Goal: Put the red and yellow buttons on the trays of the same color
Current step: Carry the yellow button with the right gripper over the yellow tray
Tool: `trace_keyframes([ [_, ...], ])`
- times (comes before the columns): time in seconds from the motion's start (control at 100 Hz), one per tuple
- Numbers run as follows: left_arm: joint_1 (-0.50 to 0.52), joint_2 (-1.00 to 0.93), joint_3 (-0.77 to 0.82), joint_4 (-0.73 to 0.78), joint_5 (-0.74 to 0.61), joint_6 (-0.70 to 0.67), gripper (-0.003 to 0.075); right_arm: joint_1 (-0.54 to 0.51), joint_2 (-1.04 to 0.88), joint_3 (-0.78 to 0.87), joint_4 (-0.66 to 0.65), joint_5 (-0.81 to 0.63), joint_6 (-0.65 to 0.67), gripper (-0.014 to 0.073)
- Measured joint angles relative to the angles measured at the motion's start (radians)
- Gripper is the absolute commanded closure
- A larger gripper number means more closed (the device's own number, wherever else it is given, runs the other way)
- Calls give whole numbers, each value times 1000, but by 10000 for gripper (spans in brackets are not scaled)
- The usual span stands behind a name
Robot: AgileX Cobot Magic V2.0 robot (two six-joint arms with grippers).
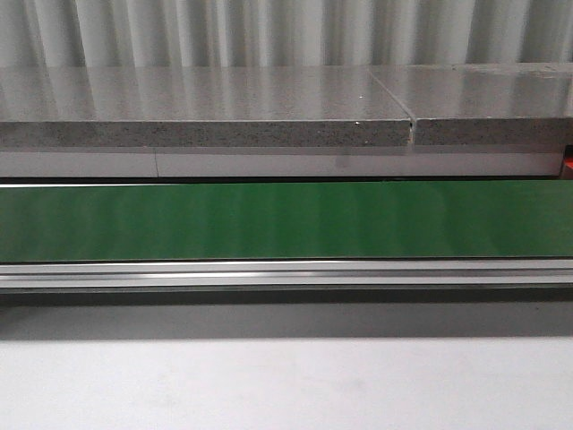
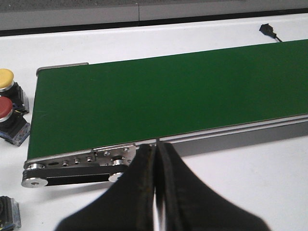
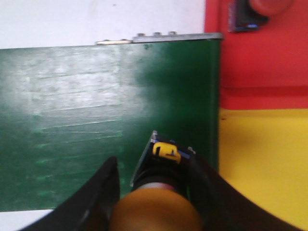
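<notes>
In the right wrist view my right gripper (image 3: 154, 166) is shut on a yellow button (image 3: 156, 207), its dome cap nearest the camera and its dark base pointing at the green belt (image 3: 86, 120). The yellow tray (image 3: 264, 163) lies just past the belt's end, beside the button. The red tray (image 3: 260, 62) adjoins it and holds a red button (image 3: 262, 7), cut off by the frame edge. In the left wrist view my left gripper (image 2: 156, 147) is shut on nothing, over the white table near the belt's roller end. A yellow button (image 2: 6, 79) and a red button (image 2: 5, 109) stand beside that end.
The conveyor belt (image 1: 286, 219) crosses the front view, with a grey stone ledge (image 1: 206, 116) behind it and white table (image 1: 286, 385) in front. A third button block (image 2: 7, 211) shows partly at the left wrist view's edge. A black cable plug (image 2: 267, 30) lies beyond the belt.
</notes>
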Motion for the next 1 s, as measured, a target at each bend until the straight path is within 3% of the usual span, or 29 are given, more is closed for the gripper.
trace_keyframes([
  [0.51,0,0,0,0,0,0,740,-289,0,43,-4,-34,111,484],
  [1.0,0,0,0,0,0,0,740,-310,61,174,54,-190,117,484],
])
